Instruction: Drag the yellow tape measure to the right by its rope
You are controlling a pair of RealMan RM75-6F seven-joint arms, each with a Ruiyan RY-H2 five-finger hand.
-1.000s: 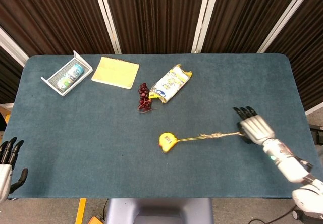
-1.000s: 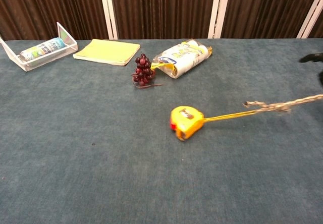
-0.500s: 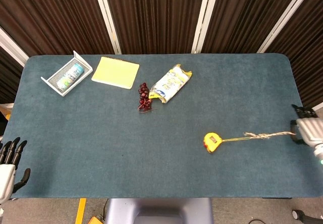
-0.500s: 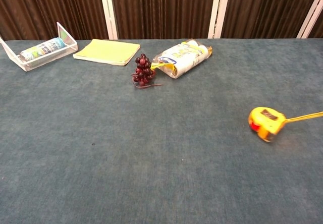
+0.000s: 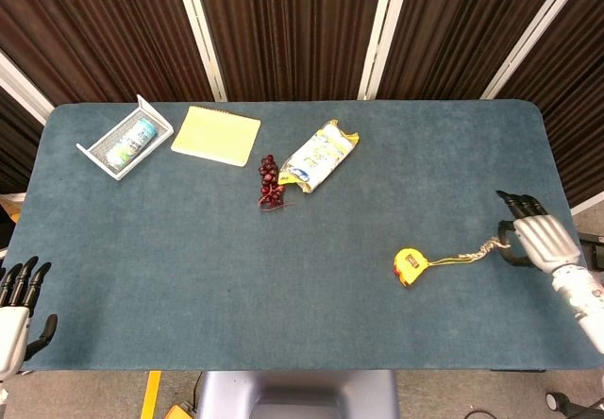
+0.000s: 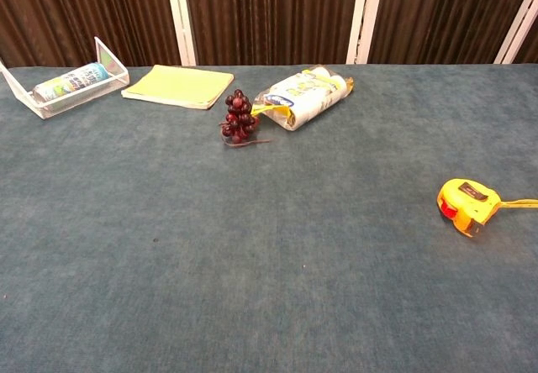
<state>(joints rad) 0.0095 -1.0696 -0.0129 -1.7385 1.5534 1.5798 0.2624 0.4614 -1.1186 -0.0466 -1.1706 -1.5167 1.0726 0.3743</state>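
Observation:
The yellow tape measure [image 5: 409, 267] lies on the blue table at the right of centre, and it shows near the right edge of the chest view [image 6: 467, 205]. Its rope [image 5: 467, 253] runs rightward in a slack curve to my right hand [image 5: 534, 239], which pinches the rope's end at the thumb while the other fingers point away from me. In the chest view only a short piece of the rope [image 6: 521, 203] shows and no hand appears. My left hand [image 5: 15, 298] hangs off the table's near left corner, fingers apart and holding nothing.
A bunch of dark grapes [image 5: 270, 183], a snack bag [image 5: 319, 157] and a yellow notepad [image 5: 216, 135] lie at the back middle. A clear tray [image 5: 102, 153] with a bottle stands at the back left. The table's right edge [image 5: 563, 202] is close to my right hand.
The tape measure slid from the table's middle to the right. My right hand pulled out to the right edge, then came back a little left, and the rope went slack.

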